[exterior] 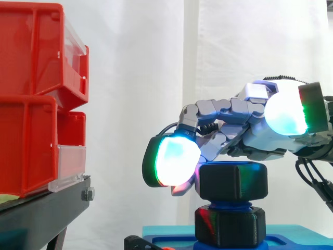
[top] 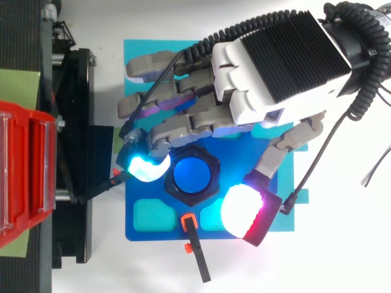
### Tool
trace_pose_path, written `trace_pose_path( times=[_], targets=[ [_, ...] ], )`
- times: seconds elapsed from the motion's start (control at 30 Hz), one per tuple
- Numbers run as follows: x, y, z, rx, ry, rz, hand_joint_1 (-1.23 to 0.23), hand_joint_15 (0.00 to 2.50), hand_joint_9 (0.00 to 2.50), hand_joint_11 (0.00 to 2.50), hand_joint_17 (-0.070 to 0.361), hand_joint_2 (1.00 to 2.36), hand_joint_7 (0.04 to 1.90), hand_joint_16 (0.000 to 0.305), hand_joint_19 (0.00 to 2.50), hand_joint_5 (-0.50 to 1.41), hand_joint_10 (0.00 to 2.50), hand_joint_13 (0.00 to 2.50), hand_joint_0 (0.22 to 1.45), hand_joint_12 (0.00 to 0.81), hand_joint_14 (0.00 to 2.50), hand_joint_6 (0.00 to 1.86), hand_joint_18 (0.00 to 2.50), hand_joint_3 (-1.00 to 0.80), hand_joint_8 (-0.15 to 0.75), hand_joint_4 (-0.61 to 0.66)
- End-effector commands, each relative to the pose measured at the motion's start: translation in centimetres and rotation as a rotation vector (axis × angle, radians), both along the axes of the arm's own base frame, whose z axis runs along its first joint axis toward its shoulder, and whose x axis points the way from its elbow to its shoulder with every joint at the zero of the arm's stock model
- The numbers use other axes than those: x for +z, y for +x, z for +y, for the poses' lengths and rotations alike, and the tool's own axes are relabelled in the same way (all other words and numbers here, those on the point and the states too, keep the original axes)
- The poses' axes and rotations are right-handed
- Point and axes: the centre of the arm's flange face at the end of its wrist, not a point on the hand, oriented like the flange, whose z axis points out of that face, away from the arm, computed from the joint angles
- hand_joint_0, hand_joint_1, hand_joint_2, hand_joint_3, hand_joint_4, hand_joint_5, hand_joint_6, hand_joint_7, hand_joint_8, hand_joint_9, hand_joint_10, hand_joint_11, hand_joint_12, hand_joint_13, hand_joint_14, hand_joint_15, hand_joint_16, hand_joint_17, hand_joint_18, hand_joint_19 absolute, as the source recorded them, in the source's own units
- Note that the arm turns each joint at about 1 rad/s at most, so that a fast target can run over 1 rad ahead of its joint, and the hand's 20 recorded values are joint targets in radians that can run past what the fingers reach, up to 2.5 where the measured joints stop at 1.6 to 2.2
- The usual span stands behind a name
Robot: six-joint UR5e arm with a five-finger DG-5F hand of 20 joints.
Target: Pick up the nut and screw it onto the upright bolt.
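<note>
Nut (exterior: 234, 179) already sits on the upright bolt (top: 193, 175), at the middle of the blue base plate (top: 134, 235). Blue thread shows between it and the lower black hex block (exterior: 229, 226). Pickup looks done; my read is that threading has started and more turns are left.

Hand (top: 269, 67) reaches in from the far right, palm down over the bolt. Fingers loosely bent and spread wide. One glowing pad (exterior: 174, 159) lies against the nut's left side. Thumb pad (exterior: 285, 112) rides higher, near-right, apparently off the nut. No pinch seen.
</note>
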Motion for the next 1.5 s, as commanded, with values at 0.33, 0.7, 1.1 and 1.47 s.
trace_pose_path(
  times=[0.33, 0.7, 1.1, 1.47],
  targets=[
    [0.2, 0.0, -0.8, -0.008, -0.002, -0.017, -0.25, 0.00, 0.65, 0.00, 0.049, 1.00, 1.24, 0.022, 0.00, -0.09, 0.00, 0.46, 0.47, 0.257, 0.00, 0.69, 0.10, -0.50, 0.278, 0.18],
    [0.4, -0.2, -2.0, -0.010, -0.006, -0.034, -0.25, 0.03, 1.07, 0.00, 0.029, 1.00, 1.25, 0.013, 0.00, -0.03, 0.00, 0.80, 0.50, 0.223, 0.00, 0.79, 0.39, -0.50, 0.274, 0.12],
    [0.6, -0.4, -3.6, -0.018, -0.012, -0.055, -0.27, 0.24, 1.51, 0.17, 0.024, 1.00, 1.22, 0.011, 0.00, 0.01, 0.01, 1.21, 0.51, 0.193, 0.01, 0.80, 0.77, -0.50, 0.238, 0.06],
    [0.9, -0.7, -5.3, -0.020, -0.020, -0.086, -0.29, 0.29, 1.88, 0.58, 0.019, 1.00, 1.19, 0.008, 0.08, 0.01, 0.02, 1.43, 0.51, 0.196, 0.01, 0.80, 1.01, -0.50, 0.213, 0.07]
  ],
)
